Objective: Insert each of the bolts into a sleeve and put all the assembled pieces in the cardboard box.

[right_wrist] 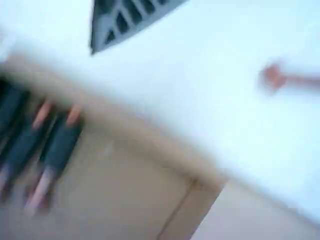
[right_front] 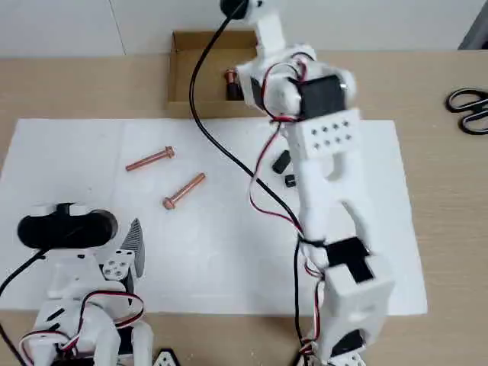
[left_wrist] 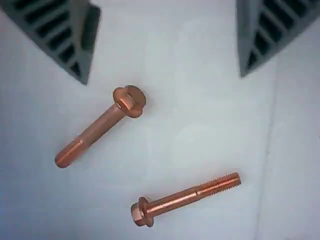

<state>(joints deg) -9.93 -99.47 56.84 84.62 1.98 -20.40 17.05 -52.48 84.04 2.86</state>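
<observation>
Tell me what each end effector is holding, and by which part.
Left end effector: nothing; it is open above two loose bolts. Right end effector: cannot be told; it is near the cardboard box.

Both arms are white moulded plastic with black servo blocks. The right arm (right_front: 335, 198) carries a white plate of small round holes (right_front: 328, 131); thin red wires (right_front: 263, 162) and a long black cable (right_front: 193, 91) run beside that plate. The left tool (left_wrist: 162, 77) has grey ribbed wedge fingers (left_wrist: 60, 35).
</observation>
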